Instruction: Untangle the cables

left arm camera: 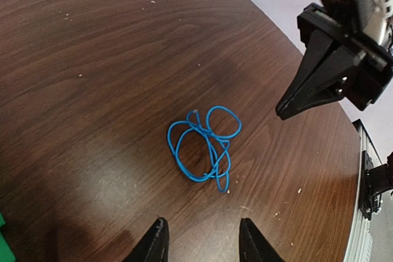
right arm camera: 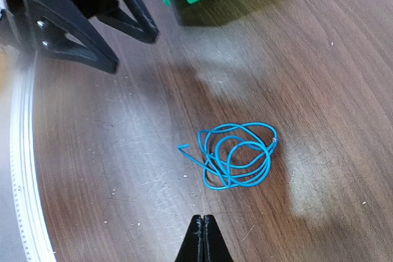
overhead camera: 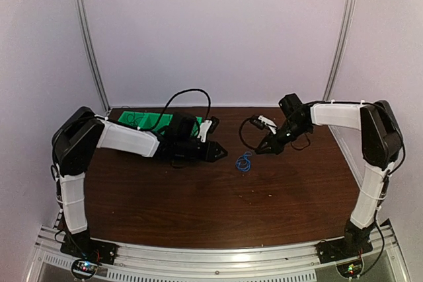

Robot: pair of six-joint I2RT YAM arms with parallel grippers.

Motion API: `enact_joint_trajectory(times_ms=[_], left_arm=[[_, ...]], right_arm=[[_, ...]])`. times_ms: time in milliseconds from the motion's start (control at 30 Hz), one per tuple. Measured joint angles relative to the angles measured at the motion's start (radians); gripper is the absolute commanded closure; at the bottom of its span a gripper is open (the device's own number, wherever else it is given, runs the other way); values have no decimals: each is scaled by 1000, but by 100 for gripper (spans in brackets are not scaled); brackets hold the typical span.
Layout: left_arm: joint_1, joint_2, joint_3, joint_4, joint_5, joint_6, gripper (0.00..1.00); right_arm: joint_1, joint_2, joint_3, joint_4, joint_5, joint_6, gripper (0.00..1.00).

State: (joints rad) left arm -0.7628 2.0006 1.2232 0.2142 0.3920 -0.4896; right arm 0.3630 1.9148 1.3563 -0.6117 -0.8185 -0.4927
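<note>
Dark wooden table point(overhead camera: 198, 209), both arms reaching inward over its far half. Left arm point(overhead camera: 125, 138) stretched low from the left side, right arm point(overhead camera: 334, 115) bent in from the right, and their tips face each other near mid-table.

Green bin point(overhead camera: 149, 122) sits at the back left, just behind the left arm. A black wire point(overhead camera: 188, 94) arches up above it; can't tell where it ends.

Left gripper point(left arm camera: 202, 228): fingers apart, nothing between them, pointing at the cable from close by. In the right wrist view both its fingers show spread, clear of the wood.

Right gripper point(right arm camera: 202, 225): fingers pressed together, holding nothing, tip near the cable but not touching it.

Blue cable point(left arm camera: 202, 151): thin, lying flat on the table in the gap between the two grippers, touching neither. It is a loose bundle of overlapping loops that cross near the middle. One small loop pokes out on the side toward the right gripper. A short free end sticks out toward the left gripper.
</note>
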Motion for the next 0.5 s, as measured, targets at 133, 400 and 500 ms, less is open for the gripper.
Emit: enact_joint_trajectory(times_ms=[133, 400, 500], left_arm=[[-27, 53, 40, 49, 8, -11, 58], [-55, 185, 128, 53, 5, -19, 60], [-56, 203, 135, 51, 8, -9, 59]], right_arm=[[0, -84, -1, -32, -20, -27, 97], [8, -142, -56, -21, -15, -52, 74], [24, -141, -86, -23, -10, -59, 73]])
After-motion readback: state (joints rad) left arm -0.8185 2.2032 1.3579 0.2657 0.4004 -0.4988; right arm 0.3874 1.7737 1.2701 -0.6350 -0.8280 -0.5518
